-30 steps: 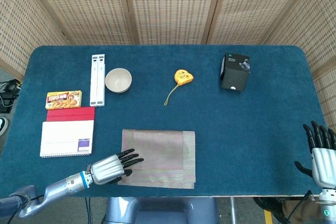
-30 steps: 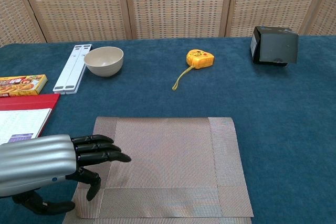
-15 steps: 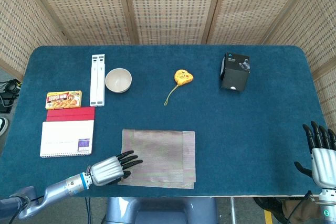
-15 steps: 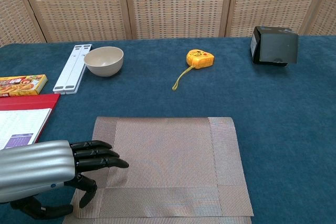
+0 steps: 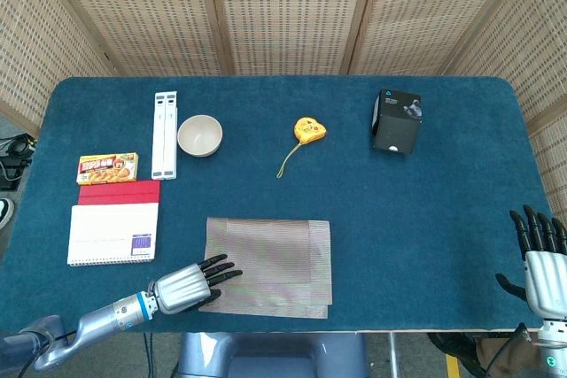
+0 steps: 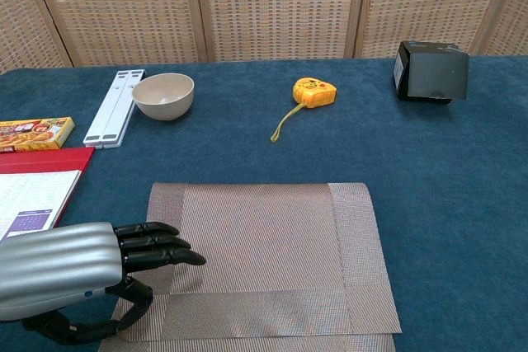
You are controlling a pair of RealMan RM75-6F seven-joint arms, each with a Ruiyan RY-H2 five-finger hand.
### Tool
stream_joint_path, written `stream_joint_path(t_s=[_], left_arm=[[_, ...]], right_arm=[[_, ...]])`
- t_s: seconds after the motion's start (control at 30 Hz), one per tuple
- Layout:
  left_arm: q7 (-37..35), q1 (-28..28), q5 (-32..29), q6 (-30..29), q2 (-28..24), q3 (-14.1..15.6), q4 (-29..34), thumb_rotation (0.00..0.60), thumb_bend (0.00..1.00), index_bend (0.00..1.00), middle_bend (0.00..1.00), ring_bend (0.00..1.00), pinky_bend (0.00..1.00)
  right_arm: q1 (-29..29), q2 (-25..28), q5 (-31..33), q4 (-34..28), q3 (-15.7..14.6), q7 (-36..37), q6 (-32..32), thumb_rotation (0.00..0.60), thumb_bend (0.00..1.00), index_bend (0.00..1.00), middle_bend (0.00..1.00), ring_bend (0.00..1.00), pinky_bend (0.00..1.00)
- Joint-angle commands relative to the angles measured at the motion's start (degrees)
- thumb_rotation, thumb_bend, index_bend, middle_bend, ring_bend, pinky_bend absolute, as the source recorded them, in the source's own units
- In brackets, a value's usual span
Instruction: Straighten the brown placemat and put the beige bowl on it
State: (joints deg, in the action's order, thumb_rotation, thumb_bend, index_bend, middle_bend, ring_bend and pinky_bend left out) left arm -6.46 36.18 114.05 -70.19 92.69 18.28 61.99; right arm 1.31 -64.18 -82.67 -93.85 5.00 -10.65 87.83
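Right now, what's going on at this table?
The left robot hand pinches the near left corner of the brown placemat, which lies flat near the table's front edge. The beige bowl sits untouched at the far left beside a white stand, not yet on the mat. The right robot hand waits open at the table's right edge.

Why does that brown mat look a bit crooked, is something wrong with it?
The brown placemat lies slightly askew at the near table edge: its right side sits a little lower than its left. The left hand pinches its left corner. The beige bowl stands upright, far off the mat. Nothing is spilled.
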Motion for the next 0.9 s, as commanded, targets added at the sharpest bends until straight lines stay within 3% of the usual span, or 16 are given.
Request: stream_joint_path(t_s=[0.03, 0.33, 0.5, 0.53, 0.6, 0.73, 0.9], left_arm=[[0.2, 0.1, -0.1, 0.1, 0.1, -0.1, 0.0, 0.6, 0.54, 0.65, 0.0, 0.0, 0.0], [0.0, 0.3, -0.8, 0.1, 0.0, -0.8, 0.6, 0.6, 0.62, 0.71, 0.0, 0.0, 0.0], [-3.7, 1.8, -3.0, -1.5, -0.5, -4.4, 3.0, 0.6, 0.63, 0.73, 0.0, 0.0, 0.0], [-6.8, 4.3, -7.7, -1.1, -0.8, -10.9, 4.8, 0.6, 0.62, 0.74, 0.0, 0.0, 0.0], [-7.1, 8.6, -12.8, 4.6, -2.2, -16.8, 6.8, 0.6, 0.62, 0.74, 0.0, 0.0, 0.0], [-3.8, 13.7, -21.5, 12.2, -3.0, -25.6, 6.9, 0.6, 0.62, 0.74, 0.0, 0.0, 0.0], [1.0, 18.3, -32.0, 19.5, -0.3, -33.4, 0.8, 0.6, 0.62, 0.75, 0.0, 0.0, 0.0]], right_arm=[[0.0, 0.0, 0.0, 0.0, 0.0, 0.0, -0.1, 0.6, 0.0, 0.0, 0.0, 0.0, 0.0], [0.0, 0.1, 0.1, -0.1, -0.1, 0.1, -0.3, 0.6, 0.0, 0.0, 0.0, 0.0, 0.0], [0.0, 0.2, 0.0, -0.2, -0.1, 0.1, -0.3, 0.6, 0.0, 0.0, 0.0, 0.0, 0.0], [0.1, 0.0, 0.0, -0.1, -0.2, -0.1, -0.6, 0.6, 0.0, 0.0, 0.0, 0.0, 0.0], [0.2, -0.2, 0.1, -0.1, -0.3, -0.5, -0.7, 0.6, 0.0, 0.0, 0.0, 0.0, 0.0], [0.2, -0.4, 0.3, 0.0, -0.2, -0.8, -0.7, 0.6, 0.0, 0.0, 0.0, 0.0, 0.0], [0.5, -0.7, 1.0, 0.4, 0.0, -1.1, -1.4, 0.6, 0.0, 0.0, 0.0, 0.0, 0.0]])
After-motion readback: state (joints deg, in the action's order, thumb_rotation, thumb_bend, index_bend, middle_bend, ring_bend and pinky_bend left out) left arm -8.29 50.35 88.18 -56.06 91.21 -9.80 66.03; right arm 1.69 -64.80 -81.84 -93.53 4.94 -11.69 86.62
